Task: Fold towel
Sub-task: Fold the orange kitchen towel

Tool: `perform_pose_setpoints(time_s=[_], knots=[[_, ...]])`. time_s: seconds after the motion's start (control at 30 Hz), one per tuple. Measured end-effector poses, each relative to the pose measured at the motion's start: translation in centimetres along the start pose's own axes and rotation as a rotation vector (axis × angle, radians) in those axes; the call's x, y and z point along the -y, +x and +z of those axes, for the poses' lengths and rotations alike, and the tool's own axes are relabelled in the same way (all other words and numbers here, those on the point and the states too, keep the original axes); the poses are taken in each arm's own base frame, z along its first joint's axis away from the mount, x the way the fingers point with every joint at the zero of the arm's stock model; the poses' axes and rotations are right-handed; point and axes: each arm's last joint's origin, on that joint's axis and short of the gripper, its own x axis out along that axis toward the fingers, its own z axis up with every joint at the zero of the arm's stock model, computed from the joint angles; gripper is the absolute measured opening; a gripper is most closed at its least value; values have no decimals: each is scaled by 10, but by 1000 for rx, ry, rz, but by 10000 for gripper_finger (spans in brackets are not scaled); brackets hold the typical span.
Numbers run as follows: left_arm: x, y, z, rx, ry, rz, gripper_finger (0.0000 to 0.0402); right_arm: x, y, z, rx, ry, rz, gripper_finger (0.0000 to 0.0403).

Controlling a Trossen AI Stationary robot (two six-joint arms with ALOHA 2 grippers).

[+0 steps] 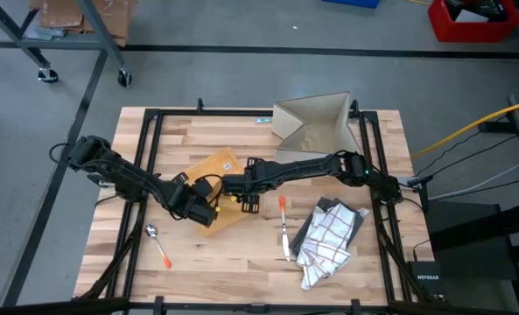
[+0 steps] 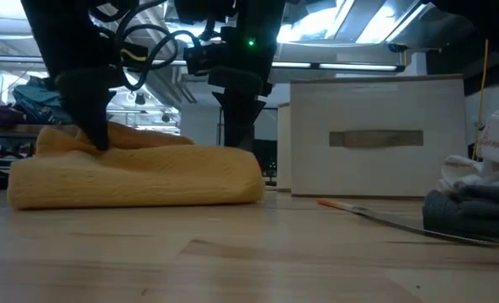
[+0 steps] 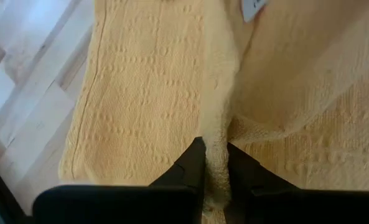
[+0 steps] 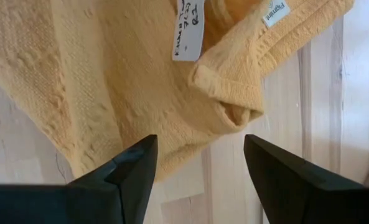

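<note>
The yellow towel (image 1: 217, 171) lies bunched on the table's middle, showing as a low mound in the low view (image 2: 148, 177). My left gripper (image 1: 205, 213) is at the towel's near side, shut on a ridge of its cloth (image 3: 215, 165). My right gripper (image 1: 246, 199) reaches across from the right and hangs open (image 4: 200, 162) over the towel's right corner (image 4: 234, 102), which bears two white labels. Its fingers stand on either side of that corner; I see no touch. My left gripper pinches a raised fold of the yellow towel (image 3: 216, 134) between its two fingers, coming from above and pointing down (image 2: 93, 130). The fold runs away from the fingers as a narrow ridge. The rest of the towel lies slack on the table.
A spoon with an orange handle (image 1: 158, 245) lies near the left front. Another orange-handled utensil (image 1: 284, 223) lies right of the towel. A checked cloth on a grey one (image 1: 329, 245) sits at the right. A beige box (image 1: 316, 122) stands at the far edge.
</note>
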Motion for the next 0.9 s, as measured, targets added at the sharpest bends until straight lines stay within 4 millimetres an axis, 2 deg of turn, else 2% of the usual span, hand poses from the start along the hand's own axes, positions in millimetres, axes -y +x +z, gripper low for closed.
perform_pose_setpoints(time_s=[0.1, 0.27, 0.37, 0.5, 0.73, 0.9], knots=[[0, 0, 0, -10, 27, -5, 56, 0, 0, 0, 0, 0, 0, 243], [-5, 10, -8, -28, -53, 32, 142, 0, 0, 0, 0, -1, 0, 243], [-9, 13, -13, -45, -118, 66, 176, 0, 0, 0, 0, -12, 0, 243], [-13, 12, -15, -54, -238, 103, 184, -2, -1, -1, -10, -92, 22, 243], [-12, 9, -12, -51, -245, 89, 165, -11, -5, -2, -6, -246, 70, 243], [-5, -1, -4, -98, -248, 15, 156, -19, -10, -6, -19, -358, 99, 243]])
